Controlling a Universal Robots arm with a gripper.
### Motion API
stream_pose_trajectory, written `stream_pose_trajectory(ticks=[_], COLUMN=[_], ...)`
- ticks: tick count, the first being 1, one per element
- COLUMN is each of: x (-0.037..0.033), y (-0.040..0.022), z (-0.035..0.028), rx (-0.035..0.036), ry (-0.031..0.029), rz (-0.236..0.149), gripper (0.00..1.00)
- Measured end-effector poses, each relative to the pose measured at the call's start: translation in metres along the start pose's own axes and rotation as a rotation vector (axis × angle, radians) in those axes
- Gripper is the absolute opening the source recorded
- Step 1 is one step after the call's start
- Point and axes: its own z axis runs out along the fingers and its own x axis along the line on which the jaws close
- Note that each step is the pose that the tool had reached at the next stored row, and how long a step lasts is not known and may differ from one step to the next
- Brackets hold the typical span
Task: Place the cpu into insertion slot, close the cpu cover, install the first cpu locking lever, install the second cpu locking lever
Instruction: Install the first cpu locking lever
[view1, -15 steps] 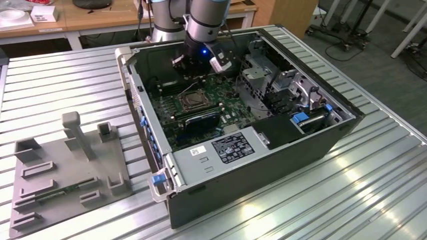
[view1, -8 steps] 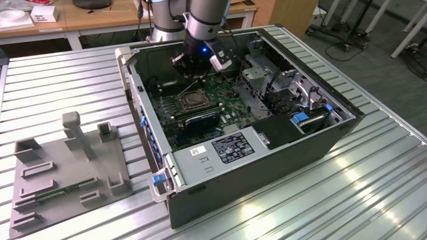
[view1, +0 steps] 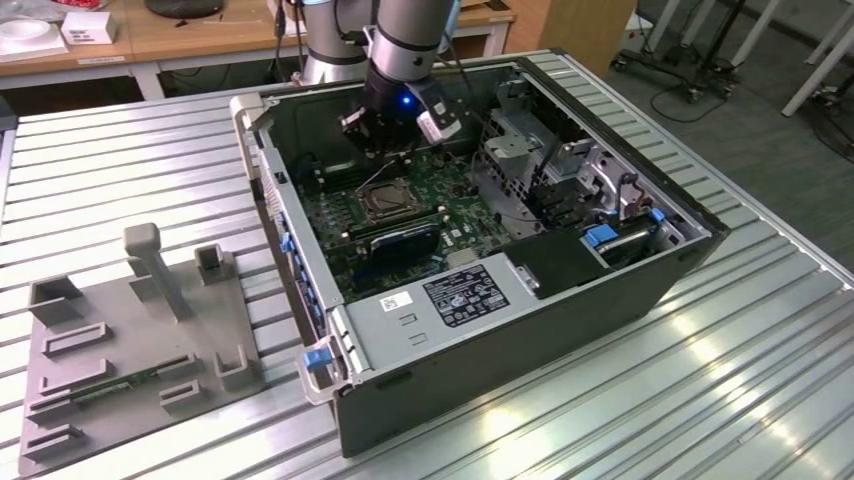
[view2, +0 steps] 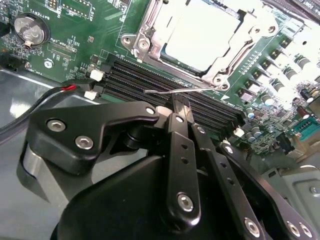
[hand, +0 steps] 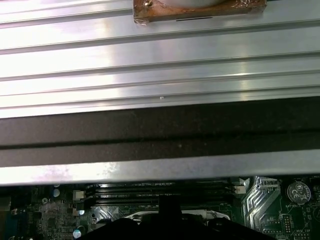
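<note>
The cpu (view2: 200, 32) lies flat in the insertion slot (view1: 387, 197), its silver top showing through the window of the cpu cover (view2: 150, 25), which is folded down over it. A thin wire locking lever (view2: 160, 91) stands out from the socket's edge over the memory slots. My gripper (view2: 180, 111) is shut, and its black fingertips (view2: 176, 107) meet right at this lever. In the exterior view the gripper (view1: 396, 150) hangs inside the open computer case (view1: 667, 270), just behind the socket.
Long black memory slots (view2: 150, 80) run beside the socket. A coin battery (view2: 31, 29) and a red-and-black cable (view2: 65, 89) sit nearby. A drive cage (view1: 534, 160) stands at the exterior view's right of the board. A grey fixture (view1: 134, 330) lies on the ribbed table.
</note>
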Motion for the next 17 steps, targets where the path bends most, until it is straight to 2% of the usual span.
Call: stream_pose_trajectory(ticks=[5, 10, 17], x=[-0.0002, -0.0008, -0.0009], y=[-0.0011, -0.0049, -0.0042], z=[-0.0003, -0.0010, 0.0001], rx=[0.0001, 0.0001, -0.0020], ry=[0.0001, 0.0001, 0.0000], rz=[0.000, 0.000, 0.000], gripper=[0.11, 0.11, 0.11])
